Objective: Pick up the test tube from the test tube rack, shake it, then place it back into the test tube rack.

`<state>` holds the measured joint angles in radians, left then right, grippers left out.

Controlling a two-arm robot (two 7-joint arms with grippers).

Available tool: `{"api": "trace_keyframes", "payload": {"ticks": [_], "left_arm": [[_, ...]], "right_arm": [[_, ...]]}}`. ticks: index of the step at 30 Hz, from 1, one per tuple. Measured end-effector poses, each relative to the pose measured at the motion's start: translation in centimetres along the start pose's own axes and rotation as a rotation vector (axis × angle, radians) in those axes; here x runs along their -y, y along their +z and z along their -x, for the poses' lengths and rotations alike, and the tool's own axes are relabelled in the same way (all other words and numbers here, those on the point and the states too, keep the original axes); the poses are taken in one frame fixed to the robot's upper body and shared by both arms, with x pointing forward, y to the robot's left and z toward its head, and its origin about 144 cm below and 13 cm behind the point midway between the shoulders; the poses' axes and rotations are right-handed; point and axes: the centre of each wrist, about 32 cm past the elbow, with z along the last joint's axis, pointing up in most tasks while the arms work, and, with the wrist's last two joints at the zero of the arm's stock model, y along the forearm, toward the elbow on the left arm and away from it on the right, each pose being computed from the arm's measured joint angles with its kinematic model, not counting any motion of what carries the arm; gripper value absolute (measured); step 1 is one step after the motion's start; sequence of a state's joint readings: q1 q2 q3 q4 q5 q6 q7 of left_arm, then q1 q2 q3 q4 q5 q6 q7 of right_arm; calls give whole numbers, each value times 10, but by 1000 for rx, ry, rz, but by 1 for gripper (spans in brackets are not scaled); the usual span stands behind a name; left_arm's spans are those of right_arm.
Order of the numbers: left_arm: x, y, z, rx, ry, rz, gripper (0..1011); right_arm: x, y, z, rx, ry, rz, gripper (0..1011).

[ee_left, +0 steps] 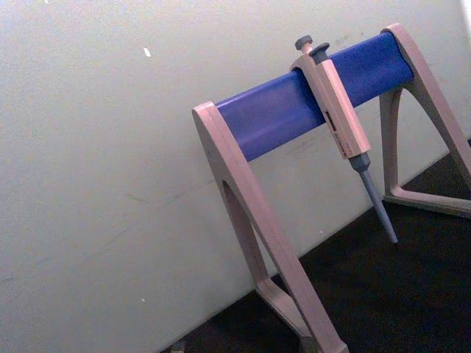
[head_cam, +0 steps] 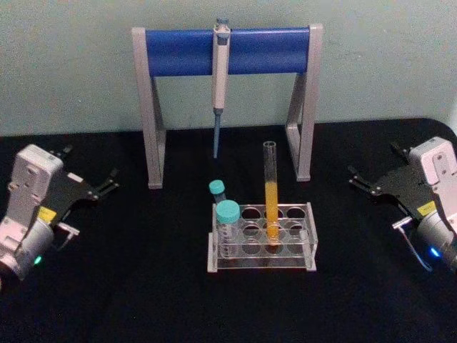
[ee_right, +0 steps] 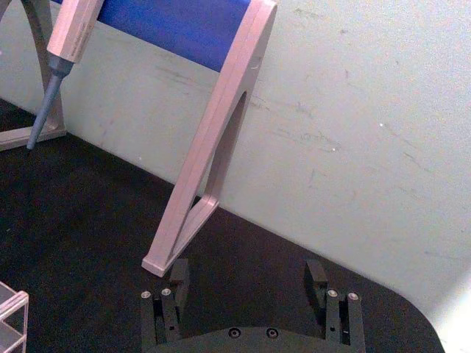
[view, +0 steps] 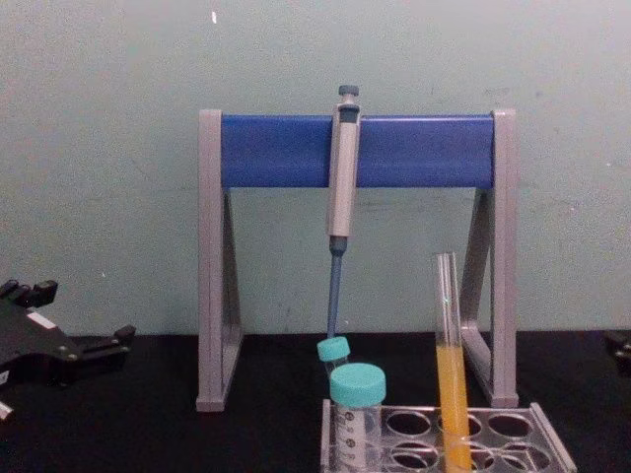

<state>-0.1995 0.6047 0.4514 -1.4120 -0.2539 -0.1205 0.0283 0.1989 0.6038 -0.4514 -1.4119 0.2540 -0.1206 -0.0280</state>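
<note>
Starting pickup step: noted test tube [head_cam: 270, 187] upright in test tube rack [head_cam: 260, 261], ungrasped. Left gripper [head_cam: 93, 162] well left of rack, right gripper [head_cam: 371, 158] well right, fingers apart on both. Next, likely: reach in, pinch glass above liquid.

Grey-and-blue pipette stand [head_cam: 178, 51] on black table [head_cam: 107, 286], pipette [head_cam: 220, 78] hanging from its blue bar; 2 teal-capped vials [head_cam: 228, 213] nearer

Upright in test tube rack [head_cam: 311, 251]: test tube [head_cam: 270, 179], orange-yellow liquid.
</note>
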Motion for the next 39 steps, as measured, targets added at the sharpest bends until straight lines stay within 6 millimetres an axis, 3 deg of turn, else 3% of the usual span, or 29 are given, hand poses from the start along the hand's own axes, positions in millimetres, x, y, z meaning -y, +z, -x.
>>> {"api": "trace_keyframes", "payload": {"ticks": [39], "left_arm": [[0, 0, 0, 0, 0, 0, 1001]], "right_arm": [[0, 0, 0, 1, -1, 0, 1000]]}}
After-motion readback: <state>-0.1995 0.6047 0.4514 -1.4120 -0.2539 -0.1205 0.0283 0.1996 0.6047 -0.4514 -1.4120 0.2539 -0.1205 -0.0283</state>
